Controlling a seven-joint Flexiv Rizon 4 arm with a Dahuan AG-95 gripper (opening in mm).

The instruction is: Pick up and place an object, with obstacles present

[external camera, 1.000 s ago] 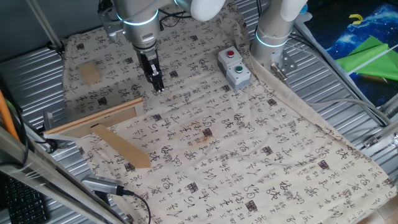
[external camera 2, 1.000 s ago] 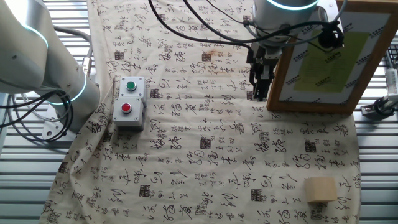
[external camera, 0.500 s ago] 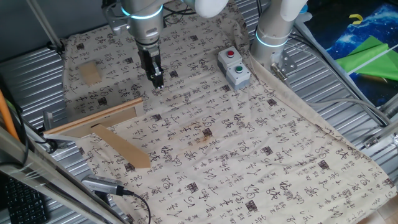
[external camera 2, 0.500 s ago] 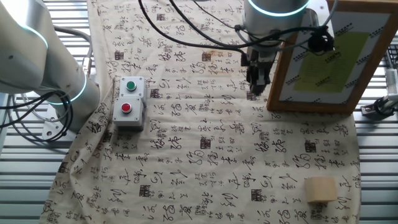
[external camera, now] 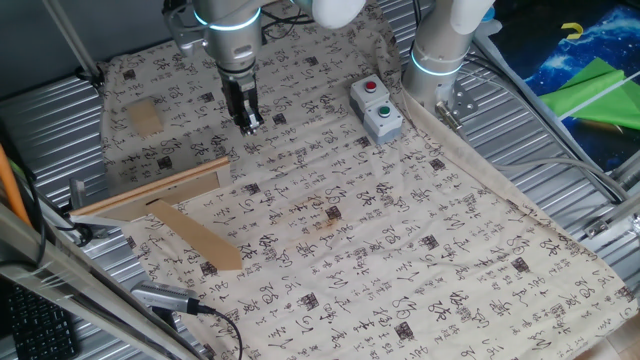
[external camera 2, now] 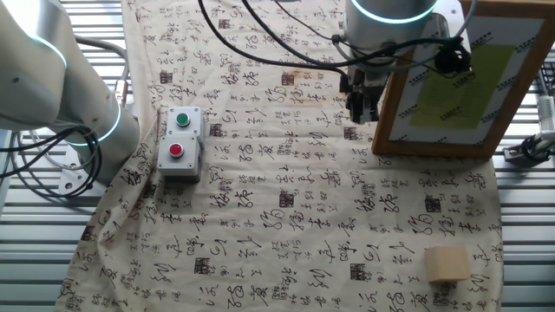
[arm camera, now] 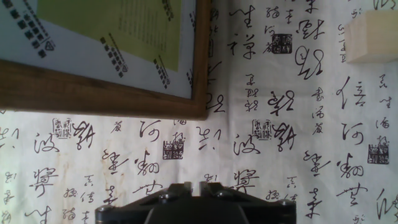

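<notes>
Because the framed board [external camera 2: 460,78] stands just beside the gripper [external camera 2: 362,111], a sideways sweep toward the block [external camera 2: 447,264] could clip its wooden edge, and a low path risks dragging the printed cloth [external camera: 400,230]. The arm hangs upright over the far part of the table, fingers pointing down, pressed together and empty. The block sits well apart, at the cloth's far left corner in one fixed view, clear of the plank [external camera: 200,238].

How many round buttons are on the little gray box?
2. A red button and a green button sit side by side on top of the gray button box, which rests on the patterned cloth. None seems hidden.
</notes>
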